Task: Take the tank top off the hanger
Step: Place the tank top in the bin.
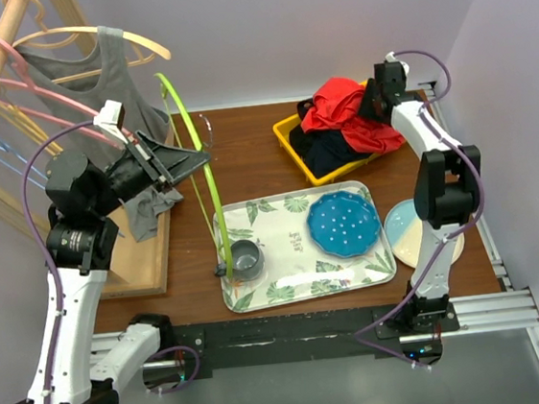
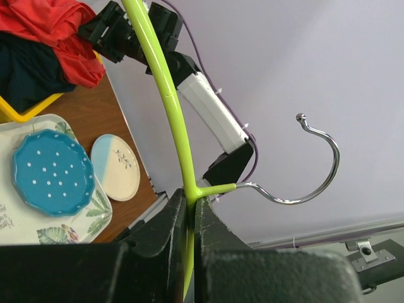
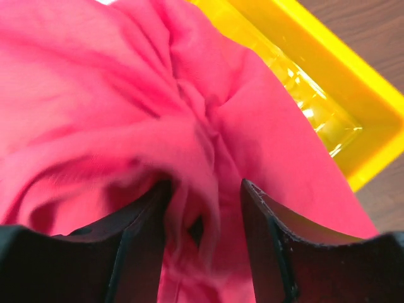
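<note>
Yellow plastic bin (image 1: 292, 142), beyond the far right corner of the leaf-patterned tray (image 1: 226, 264), holds a red cloth top (image 1: 337, 108) heaped over a dark navy garment (image 1: 327, 152). The right gripper (image 3: 205, 189) hangs over the heap, jaws apart astride a red fold. On the tray sit a grey cup (image 1: 246, 258) near its left rim and a blue dotted plate (image 1: 344, 224) at its right. A cream-and-blue plate (image 1: 409, 231) lies just off its right edge. Left of the tray, the left gripper (image 2: 189, 202) is clamped on a bare lime-green hanger (image 2: 167, 95) whose arc reaches down to the tray's left rim. Farther left, a grey tank top (image 1: 108, 84) hangs on a peach hanger (image 1: 137, 42). Bare brown tabletop (image 1: 245, 156) lies beyond the tray.
</note>
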Controlling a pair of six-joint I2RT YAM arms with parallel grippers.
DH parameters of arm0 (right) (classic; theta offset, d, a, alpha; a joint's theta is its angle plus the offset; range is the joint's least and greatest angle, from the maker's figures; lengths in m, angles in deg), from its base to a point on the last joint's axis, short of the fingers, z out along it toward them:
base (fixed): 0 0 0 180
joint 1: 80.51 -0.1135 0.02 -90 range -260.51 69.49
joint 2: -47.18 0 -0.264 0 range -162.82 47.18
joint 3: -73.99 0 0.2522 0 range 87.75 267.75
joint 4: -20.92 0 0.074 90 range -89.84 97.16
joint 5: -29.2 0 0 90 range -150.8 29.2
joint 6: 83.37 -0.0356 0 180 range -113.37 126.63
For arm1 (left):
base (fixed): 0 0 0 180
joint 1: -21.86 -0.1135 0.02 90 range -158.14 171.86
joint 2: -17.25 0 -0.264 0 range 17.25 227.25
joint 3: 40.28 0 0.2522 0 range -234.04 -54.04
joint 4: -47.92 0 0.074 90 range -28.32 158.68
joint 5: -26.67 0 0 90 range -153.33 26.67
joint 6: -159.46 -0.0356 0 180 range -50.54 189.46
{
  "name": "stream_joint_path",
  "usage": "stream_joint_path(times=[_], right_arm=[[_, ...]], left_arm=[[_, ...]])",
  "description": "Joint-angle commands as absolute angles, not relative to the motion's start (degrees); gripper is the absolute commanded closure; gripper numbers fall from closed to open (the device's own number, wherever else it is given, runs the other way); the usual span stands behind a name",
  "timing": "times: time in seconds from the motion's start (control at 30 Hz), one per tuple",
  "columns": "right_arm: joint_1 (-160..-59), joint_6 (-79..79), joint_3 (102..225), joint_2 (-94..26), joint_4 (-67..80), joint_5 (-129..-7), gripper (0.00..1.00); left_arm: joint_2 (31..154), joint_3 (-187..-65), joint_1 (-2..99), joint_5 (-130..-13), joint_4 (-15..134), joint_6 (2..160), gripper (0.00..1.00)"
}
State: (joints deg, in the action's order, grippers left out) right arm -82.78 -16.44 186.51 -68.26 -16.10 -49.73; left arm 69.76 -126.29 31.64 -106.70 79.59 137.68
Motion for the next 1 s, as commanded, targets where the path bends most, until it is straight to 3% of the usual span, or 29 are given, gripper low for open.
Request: stream_joint_path(times=[0.0, 0.13, 0.23, 0.33, 0.43, 0.57, 0.63, 0.7, 0.8, 0.97], right_arm=[[-82.97, -15.43, 190.05, -62.69, -23.68, -46.66, 0.47], [-83.06, -15.95, 189.27, -60.14, -27.81, -42.62, 0.46], [-83.06, -16.39, 187.07, -57.50, -28.43, -39.63, 0.32], [-83.06, -17.53, 183.21, -54.95, -24.68, -40.58, 0.31], [-82.97, -19.03, 180.92, -55.91, -20.72, -44.36, 0.39], [-82.89, -21.14, 176.26, -58.46, -11.22, -50.34, 0.72], [-82.80, -21.84, 175.20, -61.69, -9.72, -50.00, 0.81], [-82.80, -22.63, 174.67, -63.46, -8.57, -49.82, 0.83], [-82.71, -23.08, 174.14, -66.10, -4.01, -50.26, 0.81], [-82.80, -21.41, 175.90, -67.69, -2.24, -49.03, 0.56]], left_arm=[[70.59, -130.85, 31.97, -105.34, 78.73, 135.64, 1.00], [71.56, -132.52, 32.06, -104.99, 79.26, 135.73, 1.00], [71.47, -132.79, 32.06, -104.38, 79.35, 135.73, 1.00], [71.30, -132.53, 32.06, -104.02, 79.26, 135.64, 1.00], [71.74, -132.87, 32.06, -103.41, 79.26, 135.99, 1.00], [72.44, -134.20, 32.06, -103.58, 79.79, 137.03, 1.00], [72.09, -133.93, 32.06, -101.93, 79.26, 137.48, 1.00], [71.30, -134.37, 32.06, -99.64, 79.78, 137.31, 1.00], [71.73, -135.68, 32.06, -98.13, 80.32, 137.74, 1.00], [73.06, -135.60, 32.06, -96.66, 76.80, 141.69, 1.00]])
